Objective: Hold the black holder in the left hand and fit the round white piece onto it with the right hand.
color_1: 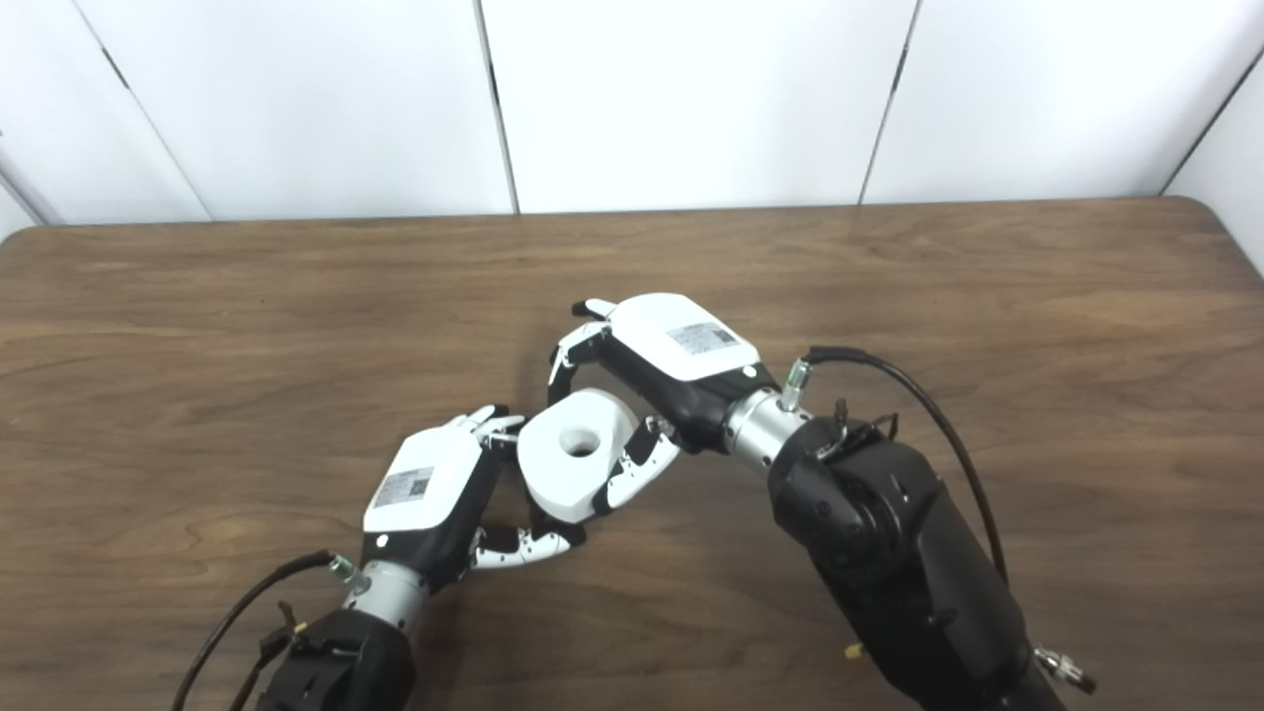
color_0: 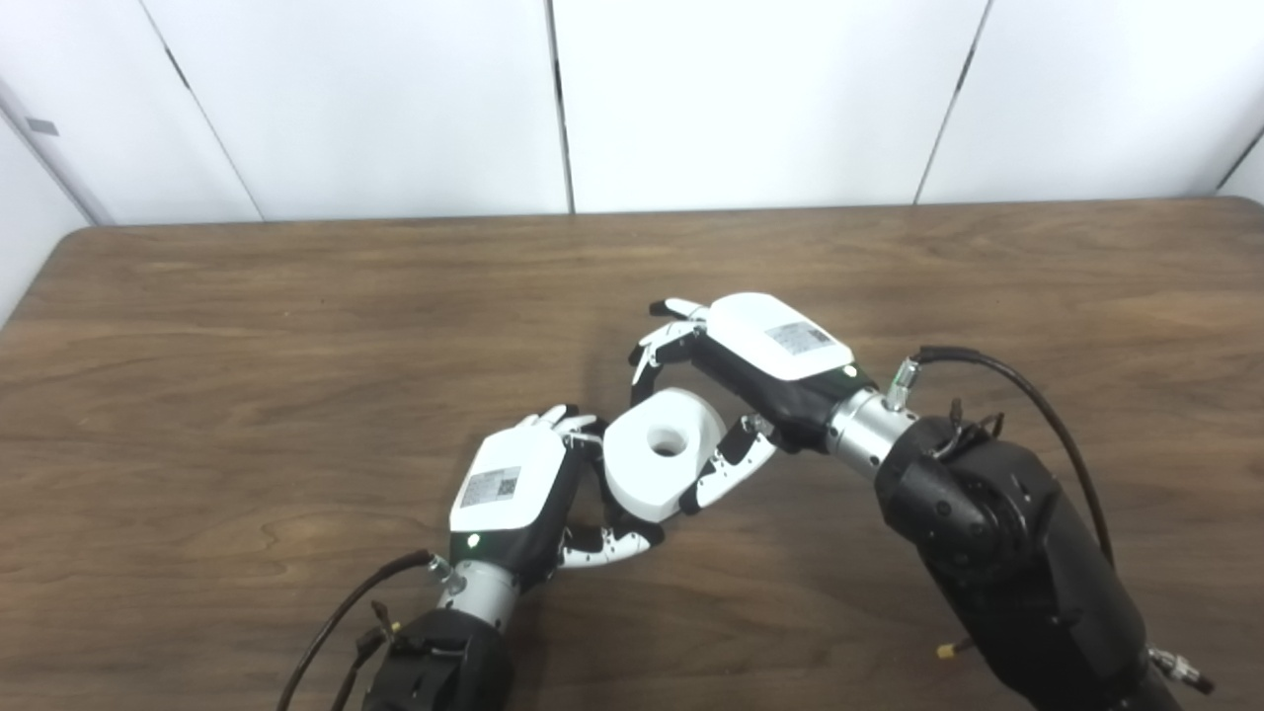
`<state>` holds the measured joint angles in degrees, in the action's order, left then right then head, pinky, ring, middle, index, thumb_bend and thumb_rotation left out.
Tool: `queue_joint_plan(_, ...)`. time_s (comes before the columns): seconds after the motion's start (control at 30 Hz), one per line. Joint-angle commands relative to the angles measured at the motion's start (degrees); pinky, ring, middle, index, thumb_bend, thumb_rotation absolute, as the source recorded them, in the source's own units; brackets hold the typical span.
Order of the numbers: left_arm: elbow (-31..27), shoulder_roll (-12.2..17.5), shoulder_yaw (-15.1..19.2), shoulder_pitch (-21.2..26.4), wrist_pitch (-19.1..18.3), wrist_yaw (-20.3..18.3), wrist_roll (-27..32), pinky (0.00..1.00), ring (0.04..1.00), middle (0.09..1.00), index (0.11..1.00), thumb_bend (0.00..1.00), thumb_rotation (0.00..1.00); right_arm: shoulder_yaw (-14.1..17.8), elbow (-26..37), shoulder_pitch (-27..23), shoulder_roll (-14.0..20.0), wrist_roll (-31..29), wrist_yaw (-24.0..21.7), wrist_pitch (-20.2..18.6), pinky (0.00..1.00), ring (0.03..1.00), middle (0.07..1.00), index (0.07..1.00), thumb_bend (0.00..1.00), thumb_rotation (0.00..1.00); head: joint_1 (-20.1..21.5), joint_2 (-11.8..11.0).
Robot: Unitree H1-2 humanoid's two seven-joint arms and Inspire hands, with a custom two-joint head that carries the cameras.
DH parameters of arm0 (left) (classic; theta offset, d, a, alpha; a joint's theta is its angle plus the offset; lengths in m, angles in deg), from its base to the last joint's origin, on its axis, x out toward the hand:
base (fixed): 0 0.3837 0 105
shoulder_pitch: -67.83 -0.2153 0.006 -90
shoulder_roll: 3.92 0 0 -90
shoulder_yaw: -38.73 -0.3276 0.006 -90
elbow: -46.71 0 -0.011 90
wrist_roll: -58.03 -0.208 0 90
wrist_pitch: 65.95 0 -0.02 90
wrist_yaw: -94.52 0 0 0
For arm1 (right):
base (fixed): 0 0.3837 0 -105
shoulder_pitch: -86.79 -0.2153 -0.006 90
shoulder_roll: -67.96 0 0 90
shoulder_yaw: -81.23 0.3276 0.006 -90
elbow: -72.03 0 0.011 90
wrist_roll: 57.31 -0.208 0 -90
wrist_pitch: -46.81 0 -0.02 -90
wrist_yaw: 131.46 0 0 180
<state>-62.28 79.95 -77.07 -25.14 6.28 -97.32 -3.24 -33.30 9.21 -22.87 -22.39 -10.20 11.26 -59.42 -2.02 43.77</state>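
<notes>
The round white piece (color_0: 647,474), a thick disc with a hole in its middle, is tilted above the table's middle. My right hand (color_0: 765,360) is shut on it: the thumb (color_0: 726,464) presses its lower right side, and the fingers (color_0: 662,341) arch over its far edge. My left hand (color_0: 513,494) sits just left of and below the piece, with its fingers curled in under it. A dark part (color_0: 595,472) shows between that hand and the disc; I take it for the black holder, mostly hidden. The disc rests against the left hand's side.
The brown wooden table (color_0: 296,346) fills the view, with its far edge (color_0: 632,209) against white wall panels. Black cables (color_0: 1037,405) loop off both wrists. Nothing else lies on the table.
</notes>
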Motion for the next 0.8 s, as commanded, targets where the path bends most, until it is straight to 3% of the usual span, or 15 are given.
queue_joint_plan(0.0, 1.5, -0.2, -2.1, -1.4, -0.2, -4.4, -0.6, 0.92, 0.923, 0.832, 0.491, 0.51, 0.05, -1.1, -0.9, -0.2, 0.9, 0.7, -2.6, -0.3, 0.86, 0.940, 0.788, 0.489, 0.52, 0.14, 0.0, 0.1)
queue_joint_plan(0.77, 1.5, -0.3, -2.1, -1.4, -0.4, -4.6, -0.8, 0.92, 0.921, 0.832, 0.491, 0.51, 0.05, -1.4, -0.9, 0.1, 1.7, 0.7, -2.9, -0.8, 0.86, 0.949, 0.799, 0.492, 0.52, 0.15, 0.0, 0.0)
